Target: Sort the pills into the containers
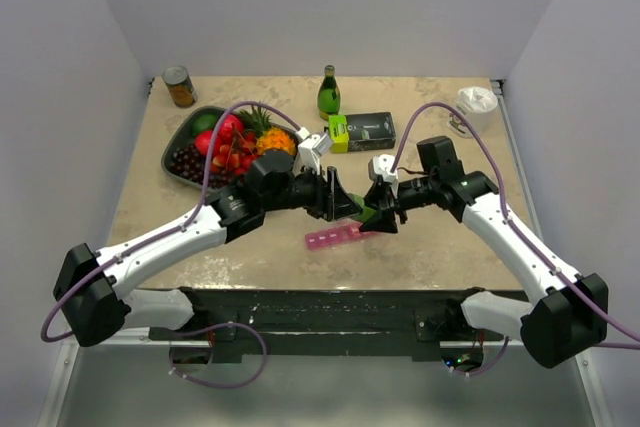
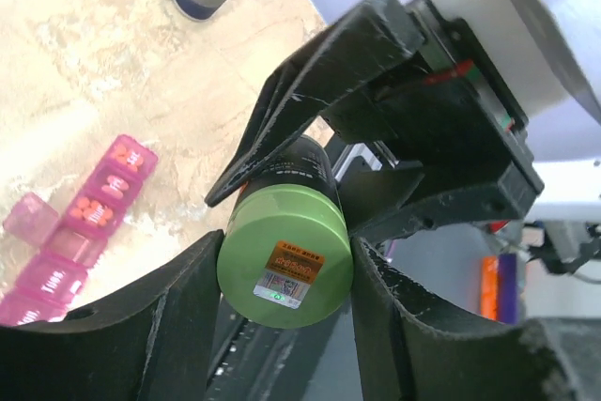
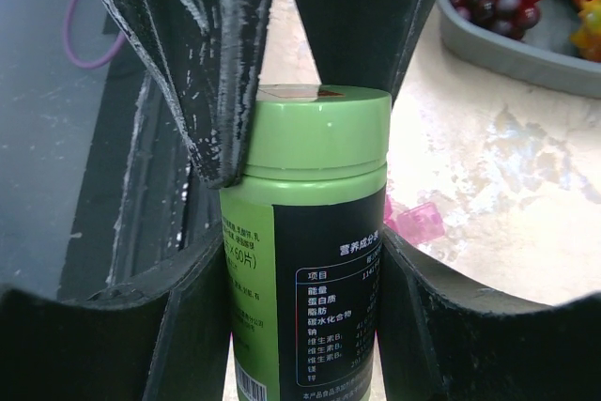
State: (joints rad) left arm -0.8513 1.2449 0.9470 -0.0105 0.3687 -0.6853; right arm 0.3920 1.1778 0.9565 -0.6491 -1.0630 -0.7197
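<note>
Step in hand, by judgement: uncapping. The right pincer (image 3: 300,251) grips the green bottle (image 3: 310,316) by its body. The left pincer (image 2: 286,253) is closed on the cap (image 2: 285,274). The twist should run about the bottle's axis, with the body held steady.

The pill organiser (image 1: 335,238) lies on the counter (image 1: 435,247) at centre frame, just below the pincers. Only the left wrist view shows orange pills (image 2: 91,213) in closed compartments. Both wrist views show a label.

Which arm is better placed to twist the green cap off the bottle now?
Left. The left end effector is closed around the cap, while the right end effector grips the bottle lower down, steadying it.
</note>
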